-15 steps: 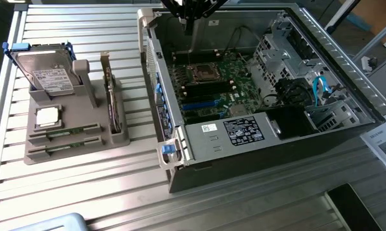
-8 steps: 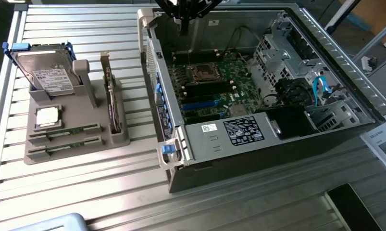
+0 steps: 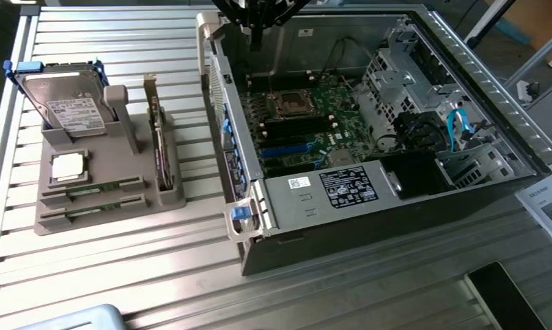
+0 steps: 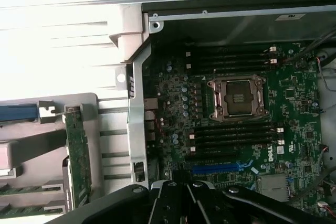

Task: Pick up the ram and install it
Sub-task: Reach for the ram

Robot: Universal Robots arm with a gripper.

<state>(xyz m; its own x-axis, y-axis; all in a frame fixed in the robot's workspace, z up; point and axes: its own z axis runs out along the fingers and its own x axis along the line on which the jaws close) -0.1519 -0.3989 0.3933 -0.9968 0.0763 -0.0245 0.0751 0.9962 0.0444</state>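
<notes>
"DELL" is read in white on the mobo (image 4: 236, 129) inside the PC case (image 3: 368, 237). Print on the case's black PSU label (image 3: 352, 187) and on the white HDD (image 3: 69, 106) sticker can't be made out. The ram (image 3: 97, 187) is seen as a thin, narrow green stick, laid flat in a slot of the grey tray (image 3: 111, 221) beside the case. A second green stick (image 3: 92, 207) is slotted alongside, nearer the case's PSU end. The gripper (image 3: 256, 42) is held above the case's opposite end, fingers closed together, nothing gripped.
</notes>
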